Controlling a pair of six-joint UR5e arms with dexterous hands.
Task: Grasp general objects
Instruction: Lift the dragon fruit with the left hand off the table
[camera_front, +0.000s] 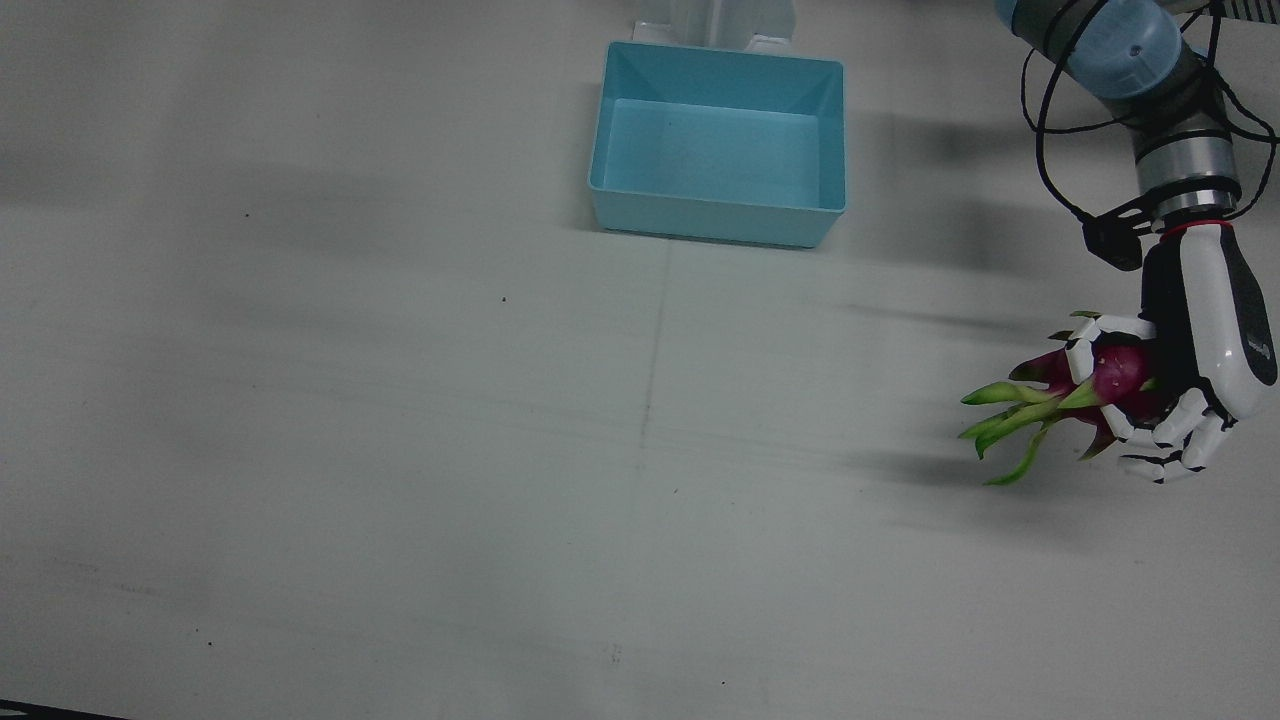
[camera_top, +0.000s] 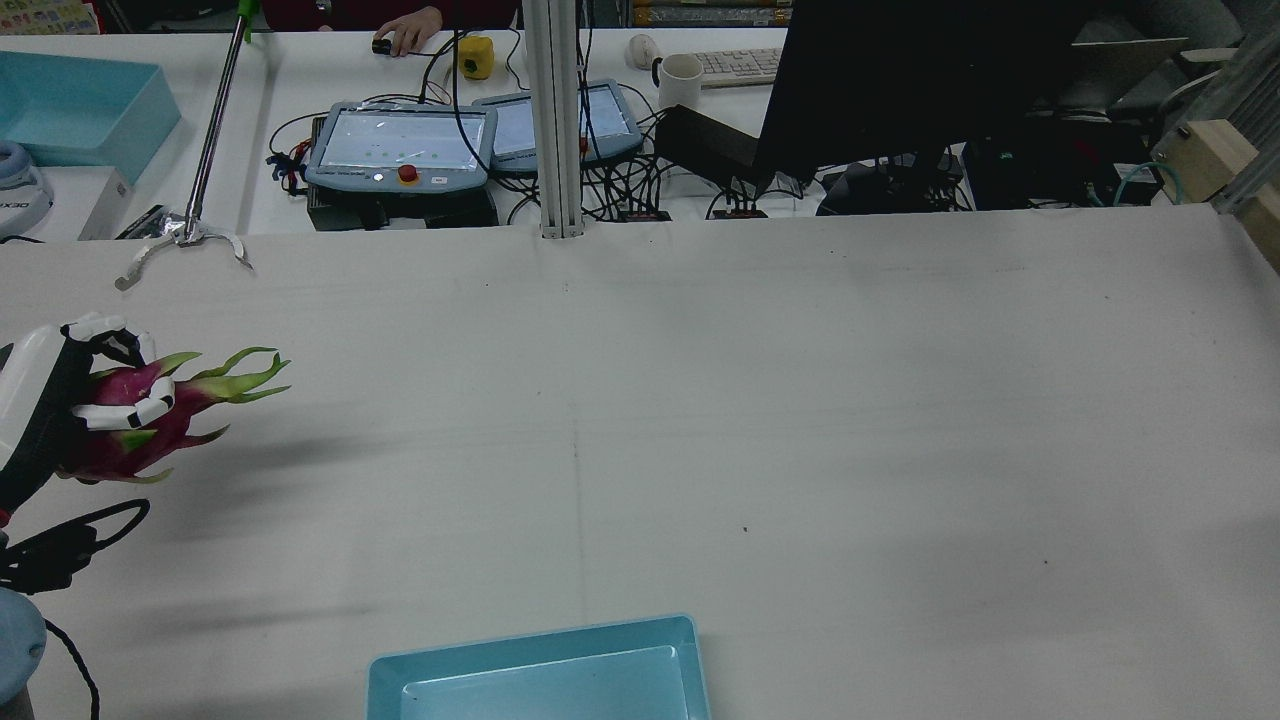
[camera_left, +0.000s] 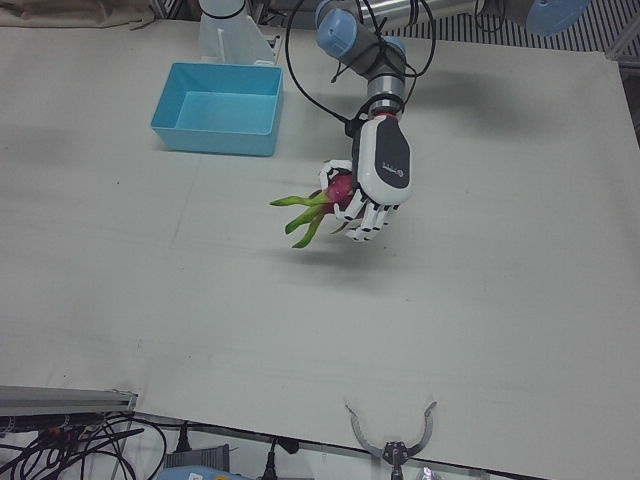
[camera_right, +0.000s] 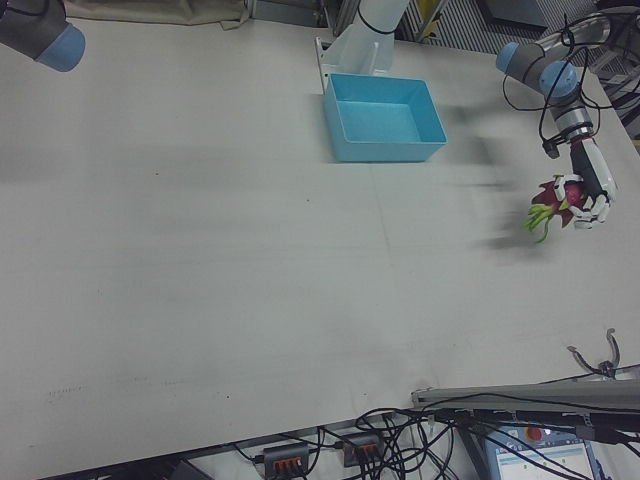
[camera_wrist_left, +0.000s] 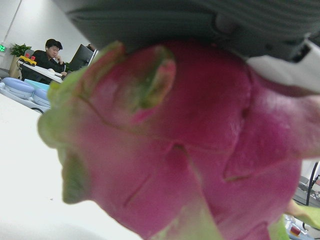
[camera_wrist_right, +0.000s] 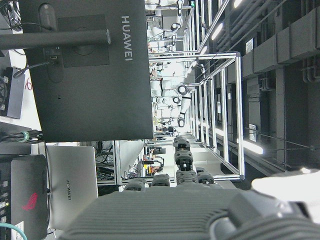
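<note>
A pink dragon fruit (camera_front: 1115, 370) with green leaf tips pointing toward the table's middle is held in my left hand (camera_front: 1200, 340) at the table's left edge. The hand is shut on the fruit's body, fingers (camera_front: 1180, 425) wrapped under and over it. A shadow on the table below shows the fruit is off the surface. The hand also shows in the rear view (camera_top: 40, 400) and the left-front view (camera_left: 382, 170). The fruit (camera_wrist_left: 175, 150) fills the left hand view. My right hand (camera_wrist_right: 182, 200) shows only in its own view, empty, with fingers extended toward a monitor.
A light-blue empty bin (camera_front: 720, 60) stands at the table's robot-side edge, in front of the white pedestal. The right arm's elbow (camera_right: 40, 30) is at the robot's side of the table. A desk with monitor, tablets and cables (camera_top: 400, 140) lies beyond the table.
</note>
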